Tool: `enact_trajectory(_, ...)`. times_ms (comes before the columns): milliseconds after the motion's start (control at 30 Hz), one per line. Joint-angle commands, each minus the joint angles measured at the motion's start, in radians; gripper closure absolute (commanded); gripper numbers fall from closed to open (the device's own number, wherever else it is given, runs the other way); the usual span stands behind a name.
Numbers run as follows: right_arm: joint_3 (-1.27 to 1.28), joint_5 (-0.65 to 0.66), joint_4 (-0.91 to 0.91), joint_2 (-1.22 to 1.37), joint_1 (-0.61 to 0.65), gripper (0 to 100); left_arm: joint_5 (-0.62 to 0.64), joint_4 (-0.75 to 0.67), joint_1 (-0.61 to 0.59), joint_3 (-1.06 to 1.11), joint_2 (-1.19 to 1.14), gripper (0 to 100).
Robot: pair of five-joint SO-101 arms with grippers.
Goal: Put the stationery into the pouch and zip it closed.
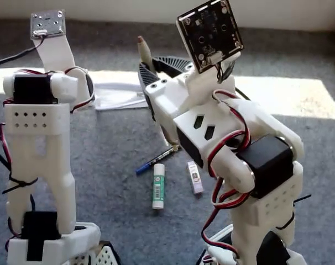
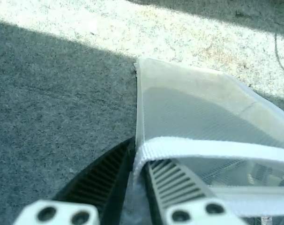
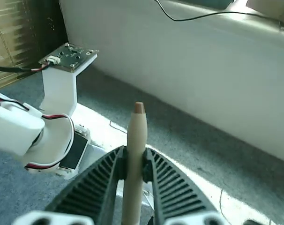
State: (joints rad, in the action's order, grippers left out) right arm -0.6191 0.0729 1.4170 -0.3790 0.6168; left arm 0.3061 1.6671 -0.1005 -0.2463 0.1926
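A: Carpet [image 1: 101,154]: pouch [image 2: 203,108] lies at the far side, left pincer [image 2: 137,151] clenched on its edge band.

B: Right pincer [image 3: 134,157] grips tan pen [image 3: 136,136], tip up. Advice: tilt it level, aim for the mouth, release only once inside. Glue stick [image 1: 158,186] and blue pen [image 1: 153,161] lie nearer.

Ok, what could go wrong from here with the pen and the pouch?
The right hand pinches the beige pen at one narrow spot, so it may swivel or slip on the way. The left hand holds the pouch only by its edge strip; the mesh could tug free. The glue stick and blue pen lie near the right arm and might get knocked.
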Motion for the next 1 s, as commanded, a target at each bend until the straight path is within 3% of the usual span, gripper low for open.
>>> enact_trajectory(0, -0.051, -0.009, -0.11, -0.033, 0.013, 99.3, -0.011, 0.002, 0.019, -0.048, -0.007, 99)
enact_trajectory(333, -0.048, -0.009, -0.308, -0.024, 0.018, 99.3, -0.011, 0.0, 0.019, -0.045, -0.007, 99)
enact_trajectory(667, -0.042, -0.003, -0.447, -0.021, 0.154, 99.3, -0.011, 0.002, 0.019, -0.042, -0.007, 99)
enact_trajectory(967, 0.183, -0.002, -0.684, -0.033, 0.15, 99.3, -0.011, 0.002, 0.016, -0.042, -0.007, 99)
